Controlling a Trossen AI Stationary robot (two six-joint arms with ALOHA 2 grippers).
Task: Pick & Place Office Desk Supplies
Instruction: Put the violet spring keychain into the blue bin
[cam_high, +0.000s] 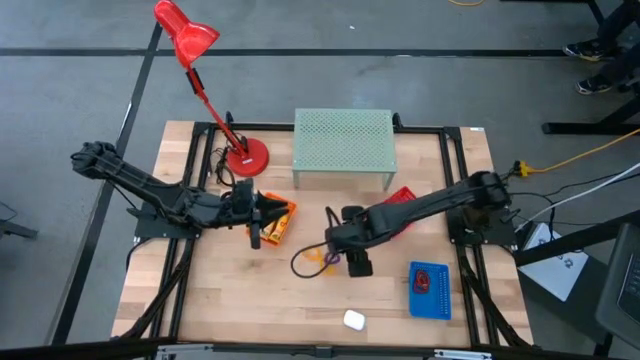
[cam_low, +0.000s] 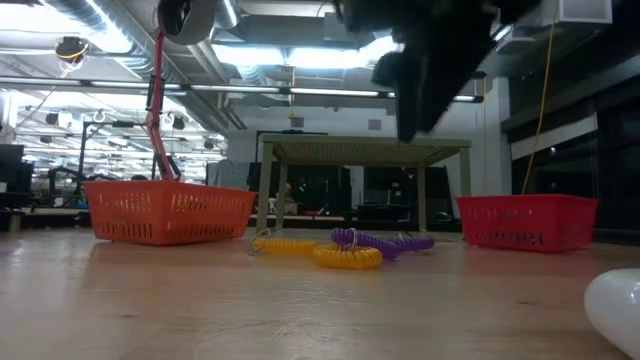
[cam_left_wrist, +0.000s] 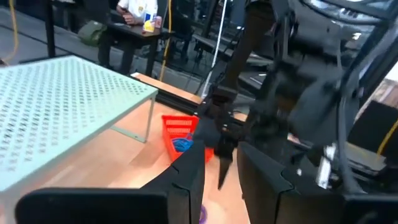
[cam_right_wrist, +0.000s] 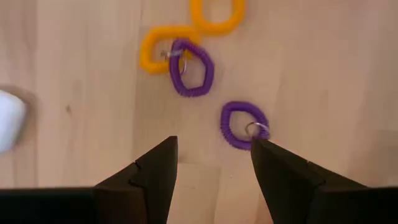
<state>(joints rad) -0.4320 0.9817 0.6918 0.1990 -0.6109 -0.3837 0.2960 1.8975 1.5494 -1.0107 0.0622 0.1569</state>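
Note:
Two orange and two purple coil loops lie flat on the wooden table, seen also in the high view and the low view. My right gripper is open and hangs above them, clear of the table, with one purple loop just ahead of its fingers. My left gripper is open and sits over the left end of the orange basket. The red basket holds something blue. The blue basket holds something red. Yellow tubes show in the orange basket.
The pale green mesh riser stands at the far middle of the table and the red desk lamp to its left. A small white object lies near the near edge. My right arm crosses over the red basket.

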